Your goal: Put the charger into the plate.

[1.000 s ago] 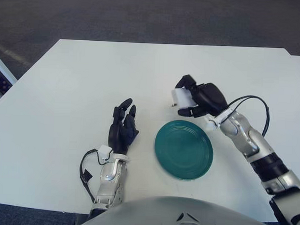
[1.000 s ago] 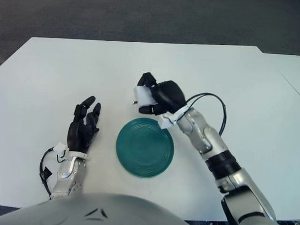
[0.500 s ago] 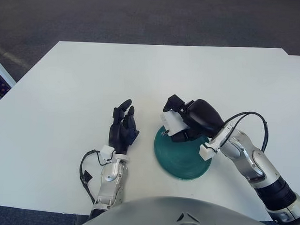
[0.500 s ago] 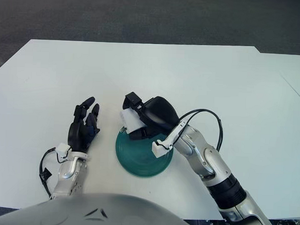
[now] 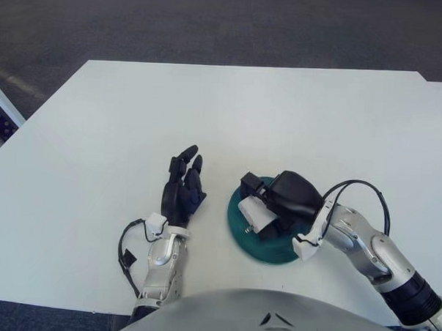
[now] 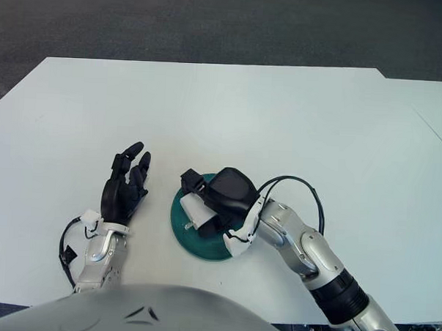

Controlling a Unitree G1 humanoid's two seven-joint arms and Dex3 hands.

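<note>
**A:** What is on the table?

**B:** A white table [image 5: 98,131] seen from above, from the robot's head. Near its front edge sits a round, dark green plate [image 5: 274,253]. The robot's two black three-fingered hands are both over the table.

**A:** Where is the charger?

**B:** The charger [image 5: 251,213] is a small white block. It is over the left part of the plate, low above its surface or resting on it; I cannot tell which. Metal prongs show on its lower side.

**A:** Who has hold of it?

**B:** The right hand [image 5: 284,203]. It reaches in from the lower right and lies across the plate, hiding much of it. Its fingers [image 5: 251,186] are curled around the charger, clasping it from above and below. A black cable loops from the wrist along the silver forearm.

**A:** And the other hand?

**B:** The left hand [image 5: 182,189] rests on the table just to the left of the plate, apart from it. Its fingers point away from the robot, loosely extended, and it has nothing in it.
</note>
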